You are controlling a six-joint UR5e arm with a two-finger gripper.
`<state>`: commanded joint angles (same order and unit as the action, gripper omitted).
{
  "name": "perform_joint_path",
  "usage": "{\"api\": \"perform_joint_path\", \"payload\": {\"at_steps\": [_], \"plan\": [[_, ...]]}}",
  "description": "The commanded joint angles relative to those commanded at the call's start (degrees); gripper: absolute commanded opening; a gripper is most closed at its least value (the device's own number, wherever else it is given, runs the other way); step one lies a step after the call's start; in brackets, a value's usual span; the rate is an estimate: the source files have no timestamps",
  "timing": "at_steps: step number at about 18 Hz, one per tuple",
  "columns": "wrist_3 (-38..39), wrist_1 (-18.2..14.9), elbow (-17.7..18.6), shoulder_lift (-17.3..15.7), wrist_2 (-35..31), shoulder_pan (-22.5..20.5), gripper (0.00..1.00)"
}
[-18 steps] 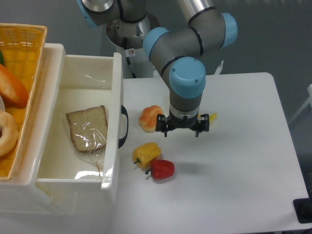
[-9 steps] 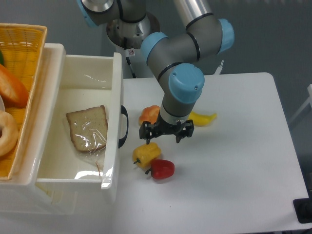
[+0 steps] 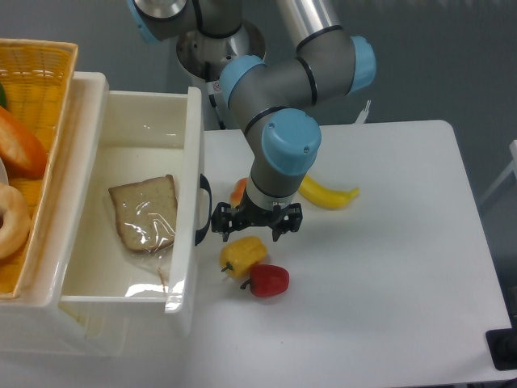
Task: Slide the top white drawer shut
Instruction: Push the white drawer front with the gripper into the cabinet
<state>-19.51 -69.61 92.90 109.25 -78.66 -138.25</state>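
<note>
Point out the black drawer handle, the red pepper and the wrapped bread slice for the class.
black drawer handle [image 3: 205, 208], fixed camera view, on its curved middle.
red pepper [image 3: 269, 280], fixed camera view, on its glossy body.
wrapped bread slice [image 3: 145, 212], fixed camera view, on the middle of the slice.

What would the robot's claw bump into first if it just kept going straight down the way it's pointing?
Probably the yellow pepper lying just under the gripper, or the white table beside it. Depth is hard to judge from this single view.
</note>
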Motion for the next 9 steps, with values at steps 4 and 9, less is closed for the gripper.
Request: {"api": "perform_joint_path", "payload": {"at_steps": [4, 9], "plan": [[-0.1, 0.0, 0.0, -0.3, 0.2, 0.9, 1.0], [0.0, 0.1, -0.1, -0.3, 0.1, 3.2, 1.0]]}}
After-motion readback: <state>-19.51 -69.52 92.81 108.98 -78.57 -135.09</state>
